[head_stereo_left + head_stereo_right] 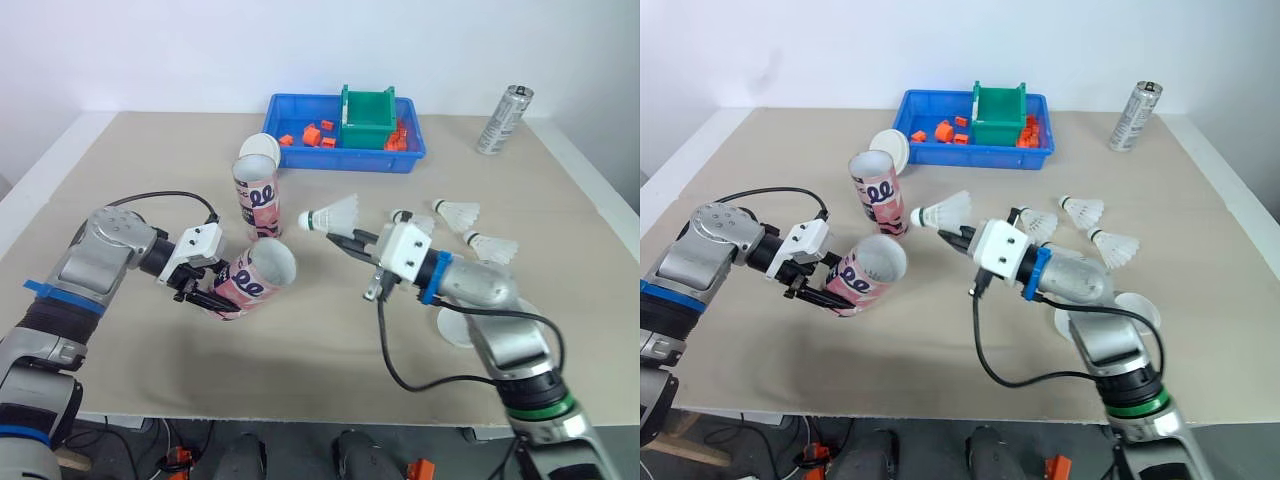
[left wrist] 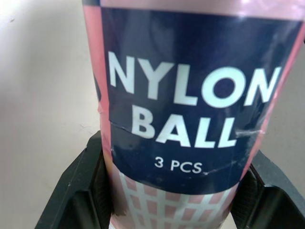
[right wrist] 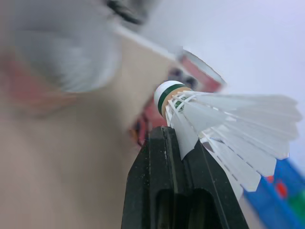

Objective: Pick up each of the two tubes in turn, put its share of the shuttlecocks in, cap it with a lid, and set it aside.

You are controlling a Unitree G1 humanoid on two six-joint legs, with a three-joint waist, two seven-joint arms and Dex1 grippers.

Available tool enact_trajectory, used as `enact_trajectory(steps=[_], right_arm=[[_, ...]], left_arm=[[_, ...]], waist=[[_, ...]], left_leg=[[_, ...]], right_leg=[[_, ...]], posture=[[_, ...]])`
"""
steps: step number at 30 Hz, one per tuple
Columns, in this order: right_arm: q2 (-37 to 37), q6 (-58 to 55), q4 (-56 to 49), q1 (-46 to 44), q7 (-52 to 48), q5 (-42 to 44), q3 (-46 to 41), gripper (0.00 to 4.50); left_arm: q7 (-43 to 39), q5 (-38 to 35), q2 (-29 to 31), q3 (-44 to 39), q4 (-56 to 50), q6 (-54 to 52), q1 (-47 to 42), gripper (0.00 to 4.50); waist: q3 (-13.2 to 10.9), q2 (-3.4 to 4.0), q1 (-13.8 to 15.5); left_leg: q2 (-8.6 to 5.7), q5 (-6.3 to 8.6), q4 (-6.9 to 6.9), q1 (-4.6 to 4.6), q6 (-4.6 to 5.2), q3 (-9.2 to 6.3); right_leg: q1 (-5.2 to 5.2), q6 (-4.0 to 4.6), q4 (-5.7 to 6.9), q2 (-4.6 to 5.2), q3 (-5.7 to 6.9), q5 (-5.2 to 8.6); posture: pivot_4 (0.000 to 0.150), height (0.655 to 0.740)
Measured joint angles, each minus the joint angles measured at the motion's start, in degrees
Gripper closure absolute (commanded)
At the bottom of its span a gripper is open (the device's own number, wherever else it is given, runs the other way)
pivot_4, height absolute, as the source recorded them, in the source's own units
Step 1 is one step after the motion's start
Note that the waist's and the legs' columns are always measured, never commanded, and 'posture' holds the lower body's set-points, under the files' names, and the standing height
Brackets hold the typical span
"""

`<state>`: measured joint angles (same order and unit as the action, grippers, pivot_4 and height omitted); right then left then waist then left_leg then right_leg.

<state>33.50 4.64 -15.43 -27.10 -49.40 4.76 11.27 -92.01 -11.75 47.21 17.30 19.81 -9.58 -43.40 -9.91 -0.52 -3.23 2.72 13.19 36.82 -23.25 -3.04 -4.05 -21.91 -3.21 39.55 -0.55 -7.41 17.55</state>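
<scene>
Your left pincer [image 2: 174,183] grips the pink tube [image 2: 190,119], its 2 black fingers [image 2: 78,191] pressed against opposite sides. Navy label faces you: "NYLON BALL, 3 PCS", white grid pattern below. Pale table [image 2: 43,86] behind.

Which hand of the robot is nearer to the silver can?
Right. The right hand, holding a shuttlecock, is mid-table, nearer the can; the left hand, holding a tube, is farther left.
</scene>
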Motion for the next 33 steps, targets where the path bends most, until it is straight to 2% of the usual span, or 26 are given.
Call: enact_trajectory(steps=[5,12,16,18,20,23,26,33], right_arm=[[2.46,8.87,0.06,-3.19,-6.74,-0.15,2.37,4.46],[0.24,13.78,4.59,-6.47,-8.29,-2.43,5.56,4.46],[-2.33,14.32,8.04,-10.04,-7.94,-5.08,8.22,3.13],[-1.48,10.65,7.37,-11.69,-9.40,-3.91,8.20,2.01],[1.61,6.39,4.75,-11.82,-11.75,-2.40,7.87,1.16],[5.51,3.00,3.38,-9.08,-14.65,-2.29,8.08,1.16],[4.32,0.44,3.17,-6.55,-12.24,-1.15,6.05,1.16],[3.19,-23.10,-4.42,4.16,-1.08,17.20,-13.71,1.16]], left_arm=[[-0.04,0.03,-0.63,-0.23,0.49,-0.21,-0.05,1.72],[-0.02,0.12,-0.67,-0.34,0.51,-0.39,-0.06,1.72],[0.08,0.23,-0.72,-0.37,0.36,-0.39,-0.10,1.72],[0.13,0.24,-0.73,-0.25,0.16,-0.39,-0.11,1.72],[0.24,0.31,-0.96,0.05,-0.57,-0.29,-0.14,1.72],[0.05,0.24,-0.78,-0.33,-0.55,-0.58,0.02,1.72],[-0.03,0.31,-0.52,-0.29,-0.62,-0.90,0.03,1.72],[0.20,-0.03,-0.66,-0.26,-1.18,-0.98,0.26,1.72]], waist=[[0.00,-0.01,0.04],[0.00,0.00,0.26],[0.00,0.00,0.27],[0.00,0.00,0.32],[0.01,0.01,0.43],[0.02,-0.03,0.46],[0.01,0.02,0.34],[0.00,-0.02,0.52]], left_leg=[[0.01,0.00,0.06,0.00,0.00,0.00],[0.01,-0.01,0.07,0.02,-0.01,0.00],[0.01,-0.02,0.07,0.03,-0.03,0.00],[0.01,-0.02,0.07,0.03,-0.03,-0.01],[0.02,-0.02,0.06,0.04,-0.03,-0.03],[0.03,-0.02,0.04,0.06,-0.02,-0.04],[0.02,-0.02,0.06,0.06,-0.02,-0.04],[0.01,-0.01,0.04,0.02,-0.01,-0.10]], right_leg=[[0.05,0.01,0.00,0.01,0.00,0.00],[0.04,0.04,0.02,0.01,0.00,-0.03],[0.04,0.06,0.03,0.02,0.00,-0.04],[0.05,0.06,0.03,0.02,0.01,-0.04],[0.07,0.07,0.03,0.03,0.03,-0.03],[0.07,0.13,0.03,0.01,0.08,0.00],[0.01,0.18,0.21,0.01,0.06,0.05],[0.01,0.23,0.29,0.02,0.12,0.17]], posture=[[0.150,0.7384],[0.150,0.7384],[0.150,0.7384],[0.150,0.7384],[0.150,0.7384],[0.150,0.7384],[0.150,0.7384],[0.150,0.7384]])
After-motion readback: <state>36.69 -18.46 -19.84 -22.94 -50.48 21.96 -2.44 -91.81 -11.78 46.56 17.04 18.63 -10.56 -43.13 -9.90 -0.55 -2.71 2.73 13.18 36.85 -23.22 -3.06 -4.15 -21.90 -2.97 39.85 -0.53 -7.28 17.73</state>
